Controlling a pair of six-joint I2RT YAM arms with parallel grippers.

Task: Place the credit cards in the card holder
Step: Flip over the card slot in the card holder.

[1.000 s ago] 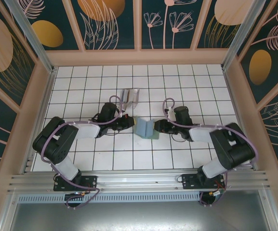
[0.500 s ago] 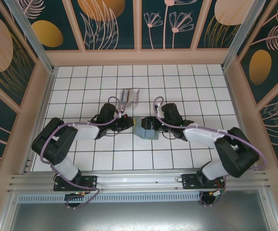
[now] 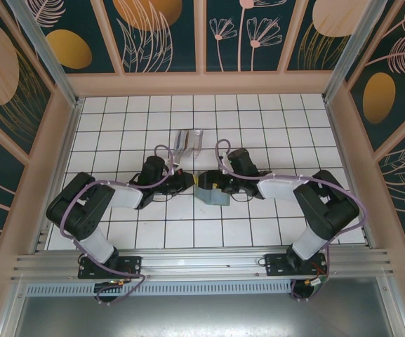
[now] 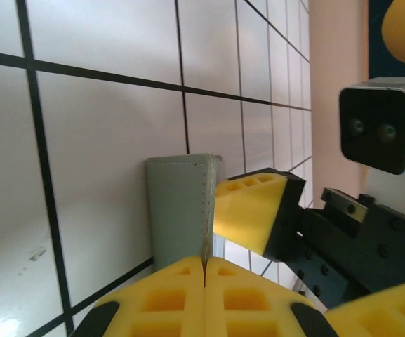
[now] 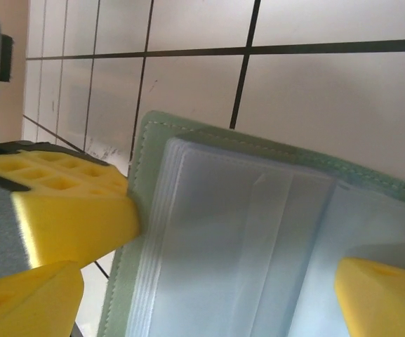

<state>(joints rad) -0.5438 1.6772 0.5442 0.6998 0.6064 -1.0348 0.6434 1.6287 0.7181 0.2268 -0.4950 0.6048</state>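
Over the last second the right gripper [image 3: 220,188] has swung in from 3 o'clock onto the holder [image 3: 208,196] at table centre, its fingers spread wide and empty; the left gripper [image 3: 187,184] is clenched on the holder's 9 o'clock edge. The grippers crowd together, so a bump could pull the flap from that thin pinch. Free tiles lie around; a clear box [image 3: 188,144] stands near at 12 o'clock.

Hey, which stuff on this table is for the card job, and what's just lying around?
For the job: sage-green folding card holder, pinched by left gripper.
Could be either: clear plastic box; contents unclear.
Lying about: nothing else.
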